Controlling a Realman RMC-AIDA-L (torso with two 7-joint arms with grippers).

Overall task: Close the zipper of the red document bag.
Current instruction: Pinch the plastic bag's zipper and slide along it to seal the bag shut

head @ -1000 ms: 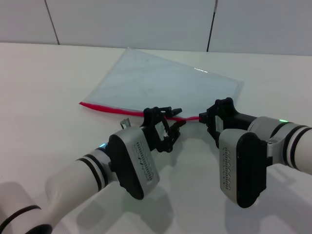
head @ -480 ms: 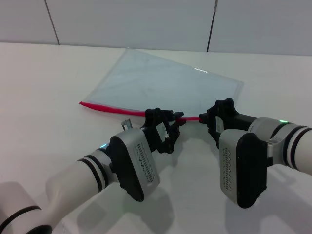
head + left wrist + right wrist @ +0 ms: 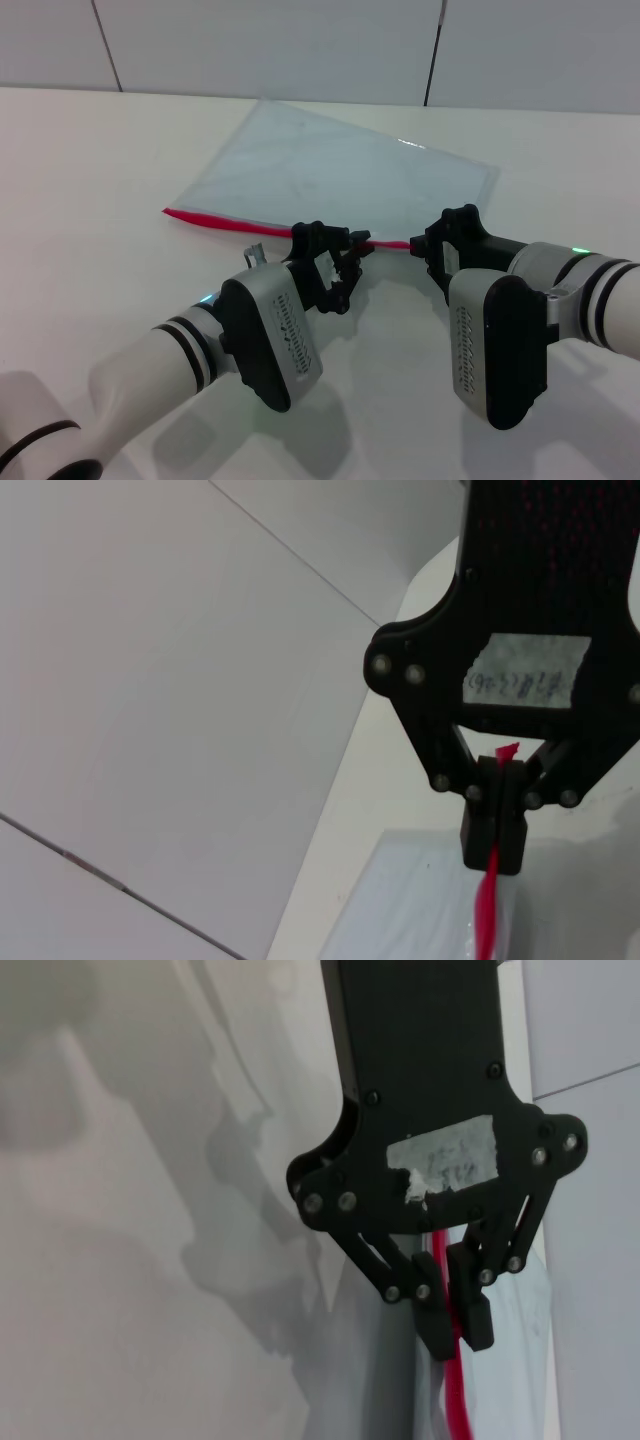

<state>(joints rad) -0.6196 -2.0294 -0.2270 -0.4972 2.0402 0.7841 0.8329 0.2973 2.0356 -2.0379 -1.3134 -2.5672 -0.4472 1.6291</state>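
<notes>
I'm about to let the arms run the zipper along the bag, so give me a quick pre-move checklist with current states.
1. Left gripper shut on the zipper: ok, a red strip sits between its fingers.
2. Right gripper shut on the red edge: ok, the strip runs between its fingers.
3. Red document bag on the table, zipper edge held up: ok.
4. Slider pull located: cannot tell, it is not visible in any view.
5. Zipper stretch toward the far corner unobstructed: ok.
6. Grippers apart from each other: ok, a gap shows in the head view.
</notes>
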